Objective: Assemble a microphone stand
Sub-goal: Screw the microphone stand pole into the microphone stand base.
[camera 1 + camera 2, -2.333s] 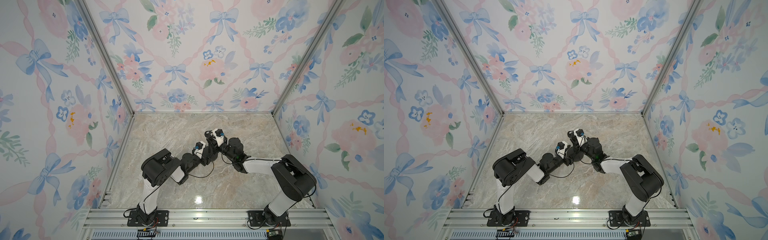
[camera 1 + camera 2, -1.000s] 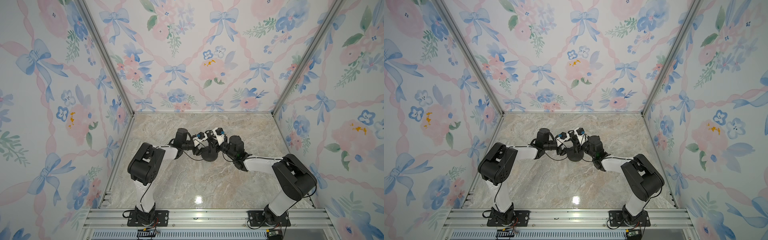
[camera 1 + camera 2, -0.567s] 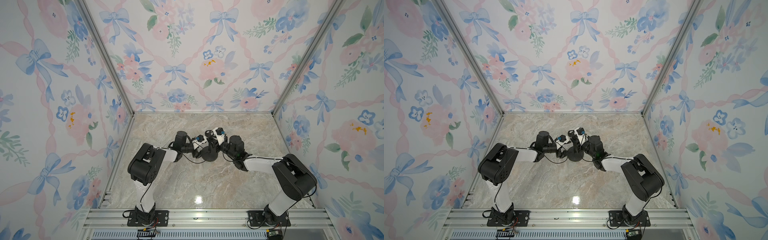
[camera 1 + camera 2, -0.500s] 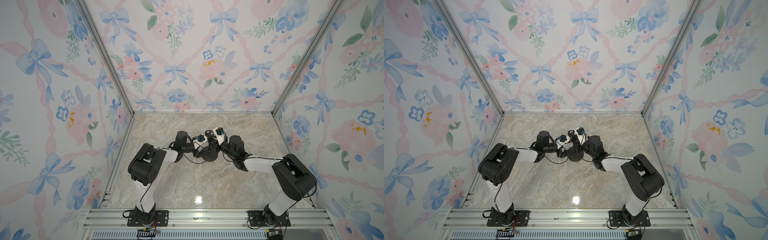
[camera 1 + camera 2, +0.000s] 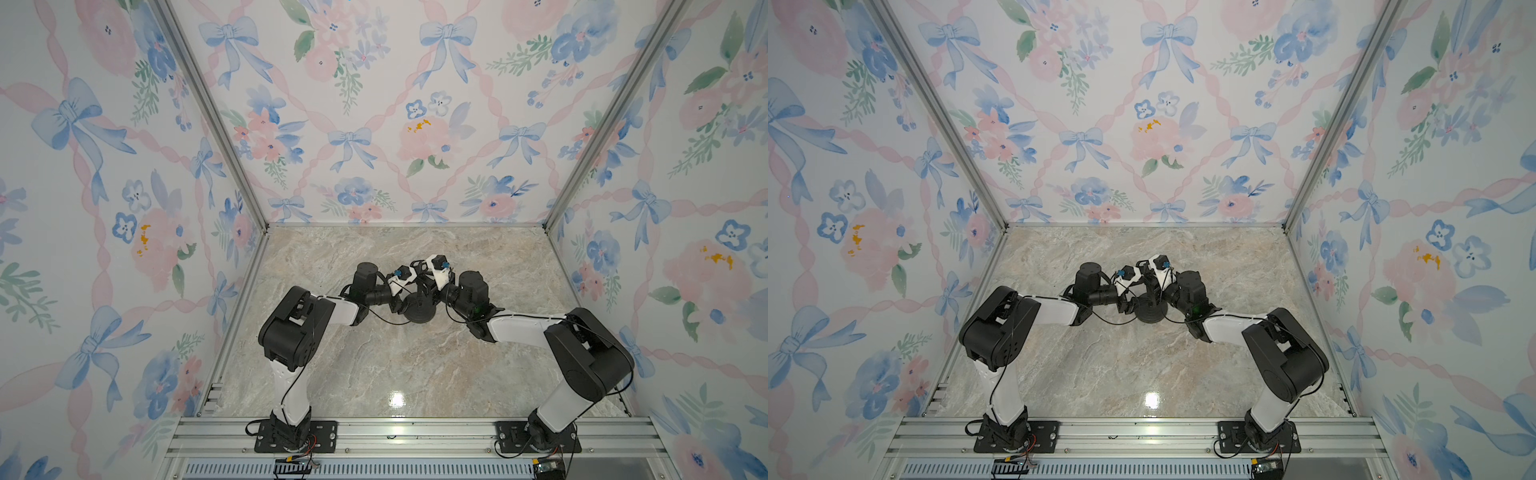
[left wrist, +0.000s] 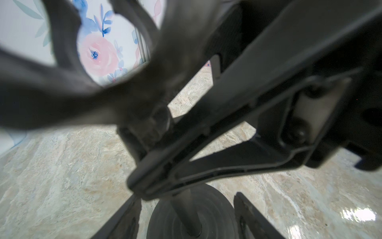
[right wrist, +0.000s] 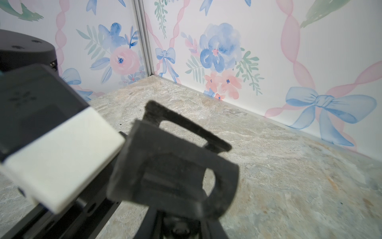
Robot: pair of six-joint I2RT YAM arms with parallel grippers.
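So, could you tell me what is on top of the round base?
The thin rod stands at the centre of the base, held higher up by the right gripper. How deep it sits cannot be seen.

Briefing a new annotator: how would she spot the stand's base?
Find the marble tabletop, then the spot where the left hand and right hand meet. At their tips lies the base: a flat, round, ridged disc with the rod standing in it, all black, unlike the black-and-white hands.
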